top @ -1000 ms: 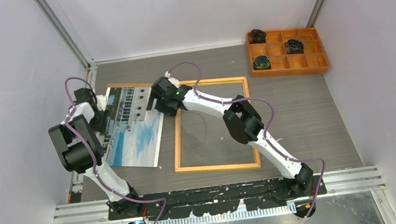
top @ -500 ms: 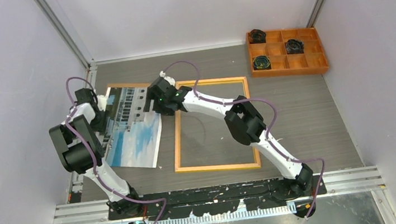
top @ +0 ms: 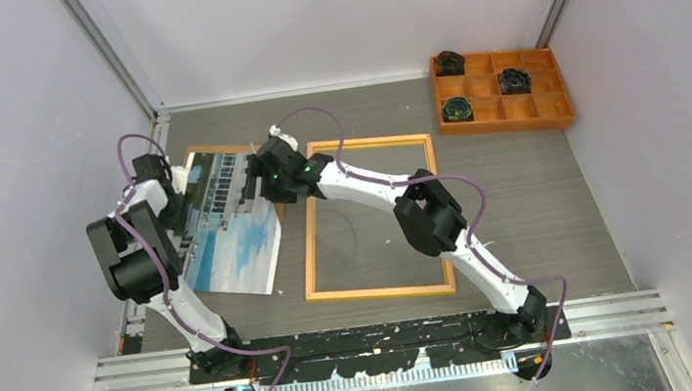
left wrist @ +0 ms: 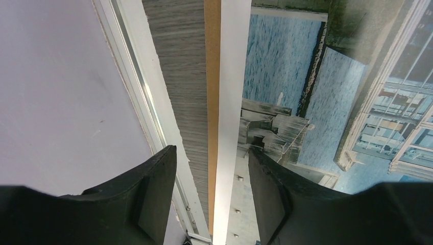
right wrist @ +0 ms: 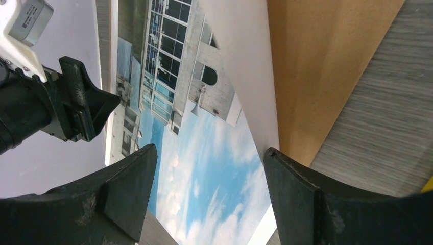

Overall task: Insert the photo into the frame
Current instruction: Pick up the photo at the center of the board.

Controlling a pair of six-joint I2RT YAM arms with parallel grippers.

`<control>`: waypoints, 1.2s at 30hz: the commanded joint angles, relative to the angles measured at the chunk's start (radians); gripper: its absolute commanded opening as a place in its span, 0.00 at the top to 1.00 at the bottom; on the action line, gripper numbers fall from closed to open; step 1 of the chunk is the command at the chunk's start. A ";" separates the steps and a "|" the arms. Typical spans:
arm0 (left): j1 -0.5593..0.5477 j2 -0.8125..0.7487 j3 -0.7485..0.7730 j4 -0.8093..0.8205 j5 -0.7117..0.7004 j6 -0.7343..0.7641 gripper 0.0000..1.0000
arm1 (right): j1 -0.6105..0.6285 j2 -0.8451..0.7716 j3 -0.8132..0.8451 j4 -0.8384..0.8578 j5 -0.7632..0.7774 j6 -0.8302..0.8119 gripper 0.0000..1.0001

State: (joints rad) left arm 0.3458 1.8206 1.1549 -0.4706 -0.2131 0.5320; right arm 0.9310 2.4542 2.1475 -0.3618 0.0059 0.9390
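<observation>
Jen: Right gripper [right wrist: 209, 155] has slid further left, away from the frame [top: 382, 291]. It's over the photo [top: 234, 238] now, jaws spread wide, nothing in them.
Mo: Left gripper [left wrist: 212, 152]?
Jen: Fingers apart too, astride the photo's white edge on the side away from the frame. Nothing pinched.
Mo: Photo?
Jen: Face up on the brown backing board [right wrist: 316, 66], just left of the frame, not inside it.

Room between frame [top: 380, 292] and right wall [top: 668, 119] (orange tray [top: 507, 126] at far end)
</observation>
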 commanded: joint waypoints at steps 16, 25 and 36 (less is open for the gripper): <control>-0.002 0.029 -0.042 -0.016 0.059 -0.001 0.45 | -0.068 0.015 -0.003 0.094 -0.074 -0.046 0.35; -0.002 0.026 -0.033 -0.034 0.066 0.000 0.45 | -0.079 0.032 -0.017 0.127 -0.110 -0.005 0.61; 0.003 -0.086 0.065 -0.231 0.162 -0.046 0.15 | -0.096 -0.137 -0.095 0.102 -0.086 -0.069 0.99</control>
State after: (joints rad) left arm 0.3458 1.8053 1.1831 -0.5510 -0.1543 0.5224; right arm 0.8455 2.4748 2.1010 -0.2802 -0.0879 0.9115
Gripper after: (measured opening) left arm 0.757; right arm 0.032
